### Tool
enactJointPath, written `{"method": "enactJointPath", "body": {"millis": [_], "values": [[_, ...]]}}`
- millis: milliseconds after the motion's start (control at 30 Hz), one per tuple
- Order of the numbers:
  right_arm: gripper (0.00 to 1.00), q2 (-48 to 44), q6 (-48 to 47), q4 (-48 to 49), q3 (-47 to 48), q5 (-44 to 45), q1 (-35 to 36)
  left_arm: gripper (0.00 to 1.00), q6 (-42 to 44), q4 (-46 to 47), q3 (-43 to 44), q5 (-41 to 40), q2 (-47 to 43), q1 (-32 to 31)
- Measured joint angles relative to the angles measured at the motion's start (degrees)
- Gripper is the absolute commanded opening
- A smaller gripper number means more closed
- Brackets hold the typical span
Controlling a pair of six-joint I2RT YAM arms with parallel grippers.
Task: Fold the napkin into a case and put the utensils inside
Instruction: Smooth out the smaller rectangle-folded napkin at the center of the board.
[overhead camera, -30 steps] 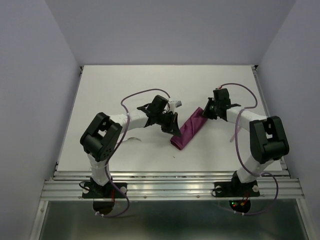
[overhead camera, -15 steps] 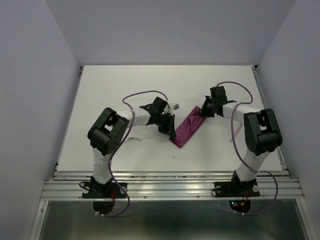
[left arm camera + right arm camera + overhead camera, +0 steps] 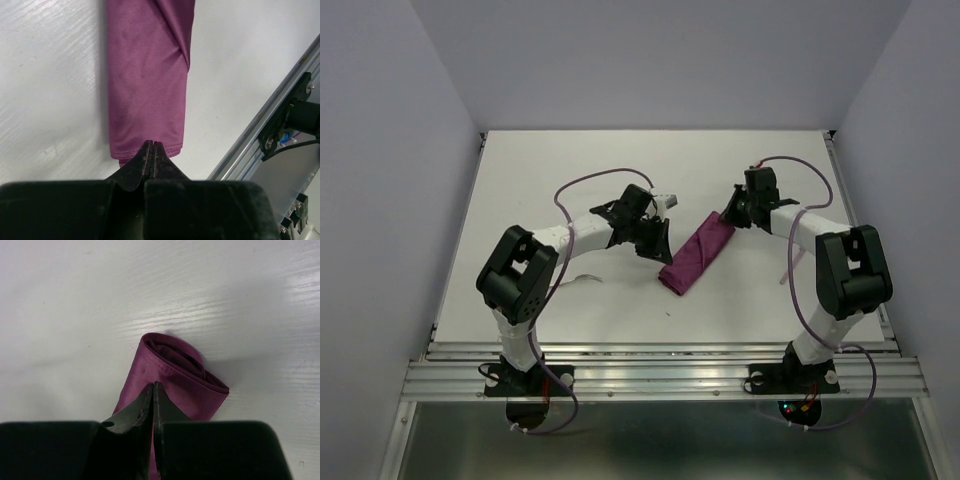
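Observation:
The napkin (image 3: pixel 697 254) lies folded as a narrow burgundy case, running diagonally across the table's middle. My left gripper (image 3: pixel 660 246) is shut at its near-left side. In the left wrist view its tips (image 3: pixel 152 145) sit over the hemmed end of the napkin (image 3: pixel 147 75), with no cloth seen between them. My right gripper (image 3: pixel 729 217) is shut at the far end. Its tips (image 3: pixel 153 385) rest on the top layer of the napkin (image 3: pixel 180 382), just behind the open rolled mouth. No utensils show clearly. A faint slim pale streak (image 3: pixel 585 279) lies left of the napkin.
The white table (image 3: pixel 570 170) ends in a metal rail (image 3: pixel 660 352) at the near edge, also seen in the left wrist view as a rail (image 3: pixel 272 115). Purple cables (image 3: pixel 590 188) loop above both arms. Grey walls close in both sides.
The left gripper dipped toward the napkin's near end, then drew back slightly toward the far side. The right gripper stayed at the far end, and the napkin barely shifted.

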Motion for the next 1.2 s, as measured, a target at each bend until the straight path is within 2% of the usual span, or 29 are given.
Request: {"method": "enactJointPath", "body": {"millis": [233,500,967,1200], "values": [[0.07,4.83,0.04,0.48,1.66,0.24,0.0,0.0,-1.38,0.68,-1.4,0.07,-0.63,-1.36],[0.04,7.23,2.34,1.33,1.9,5.07,0.11,0.0,-2.56,3.48,-2.25,-0.17,5.64,-1.44],[0.04,5.4,9.88,1.79,-0.44,18.25,0.46,0.0,-1.05,1.14,8.33,-6.64,11.39,1.18],[0.05,2.4,12.17,1.25,-3.74,18.78,0.46,0.0,0.26,-0.63,12.35,-10.23,13.03,2.93]]}}
